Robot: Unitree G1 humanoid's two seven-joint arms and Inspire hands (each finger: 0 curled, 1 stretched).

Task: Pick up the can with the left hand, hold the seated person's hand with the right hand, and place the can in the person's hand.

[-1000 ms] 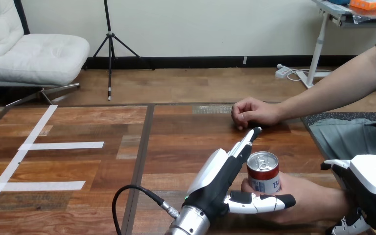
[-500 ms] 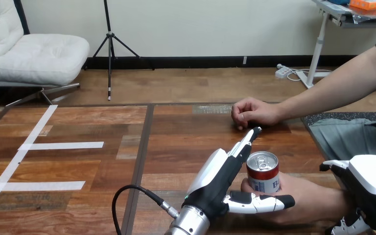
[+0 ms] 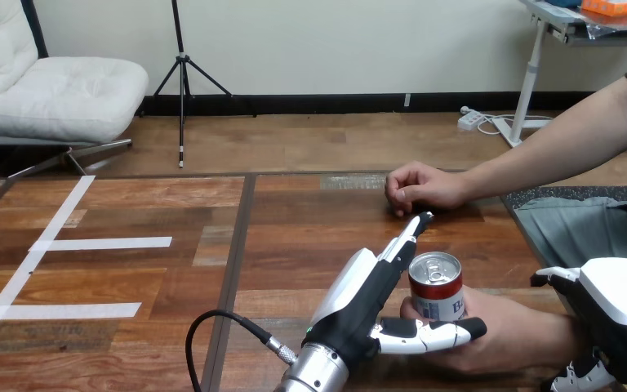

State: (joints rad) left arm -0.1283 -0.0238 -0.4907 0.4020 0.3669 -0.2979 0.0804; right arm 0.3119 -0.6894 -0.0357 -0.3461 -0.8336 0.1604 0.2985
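Left hand [image 3: 365,304]: open; its straight fingers [image 3: 404,238] run up along the can's left side, and its thumb [image 3: 424,333] reaches out level in front of the can's base, over the person's fingers.
Can [image 3: 436,287]: upright, top unopened, held in the person's near hand between the left hand's fingers and thumb.
Person's near hand [image 3: 510,335]: low over the table [image 3: 131,278], wrapped round the can's lower part.
Right hand [image 3: 616,314]: at the view's lower right, just beside the near hand's wrist; it is open; I cannot tell whether it touches the wrist.
Person's far hand [image 3: 420,189]: a loose fist resting on the table, beyond the can and apart from it.
Change from a second ago: hardly any; the whole picture has slid a touch to the left, while hands and can keep their places relative to each other.
Count: one can, two robot hands, two hands of the person.
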